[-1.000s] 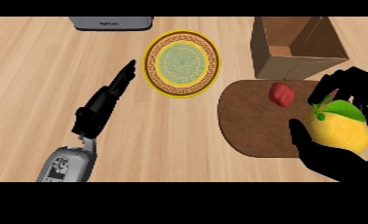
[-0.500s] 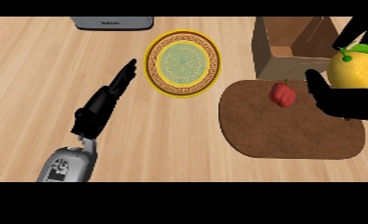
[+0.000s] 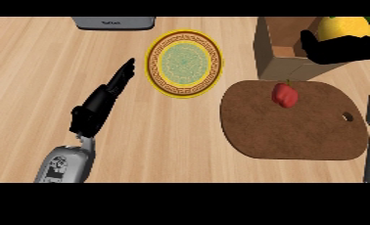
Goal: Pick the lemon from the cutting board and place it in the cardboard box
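Note:
The yellow lemon (image 3: 345, 27) is held at the upper right by my right hand (image 3: 334, 51), whose fingers curl round it from below. It hangs over the open cardboard box (image 3: 276, 48), above its right part. The brown cutting board (image 3: 289, 131) lies below the box with a red pepper (image 3: 285, 95) on its upper part. My left hand (image 3: 101, 102) rests open on the counter at the left, fingers pointing toward the plate.
A yellow-rimmed patterned plate (image 3: 185, 63) lies between my left hand and the box. A grey appliance (image 3: 114, 22) stands at the counter's far edge, upper left.
My right hand lifted the lemon off the cutting board and carried it up and away, over the cardboard box. The left hand stayed still.

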You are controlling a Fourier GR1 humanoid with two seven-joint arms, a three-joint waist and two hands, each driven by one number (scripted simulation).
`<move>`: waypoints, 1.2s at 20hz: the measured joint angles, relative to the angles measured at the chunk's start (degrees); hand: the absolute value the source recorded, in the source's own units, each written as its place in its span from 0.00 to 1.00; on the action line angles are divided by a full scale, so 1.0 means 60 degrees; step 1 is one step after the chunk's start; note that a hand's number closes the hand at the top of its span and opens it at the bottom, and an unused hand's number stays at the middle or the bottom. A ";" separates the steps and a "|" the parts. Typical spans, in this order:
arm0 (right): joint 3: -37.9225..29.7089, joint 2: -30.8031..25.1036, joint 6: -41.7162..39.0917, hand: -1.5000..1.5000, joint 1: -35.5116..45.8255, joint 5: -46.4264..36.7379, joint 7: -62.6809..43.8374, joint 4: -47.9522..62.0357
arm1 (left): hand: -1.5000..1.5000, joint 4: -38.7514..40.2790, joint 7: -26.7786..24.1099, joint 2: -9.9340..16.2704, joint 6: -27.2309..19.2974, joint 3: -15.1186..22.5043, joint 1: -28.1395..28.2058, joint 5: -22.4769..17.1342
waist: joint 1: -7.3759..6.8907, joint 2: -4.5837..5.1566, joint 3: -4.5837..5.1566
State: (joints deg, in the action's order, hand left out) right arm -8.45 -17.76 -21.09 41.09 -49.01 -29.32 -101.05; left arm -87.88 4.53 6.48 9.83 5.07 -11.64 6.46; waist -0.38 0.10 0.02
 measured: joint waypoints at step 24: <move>-0.1130 0.0199 0.3628 0.00 0.1394 0.0063 0.3123 0.8375 | 0.50 -0.0331 0.0301 -0.0401 -0.0035 0.0193 0.0120 0.0302 | -0.0097 0.0017 -0.0001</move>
State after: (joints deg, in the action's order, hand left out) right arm -15.23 -16.57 0.68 49.45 -48.64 -10.58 -50.80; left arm -89.87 6.34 4.08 9.62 6.22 -10.92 8.27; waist -0.96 0.20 0.01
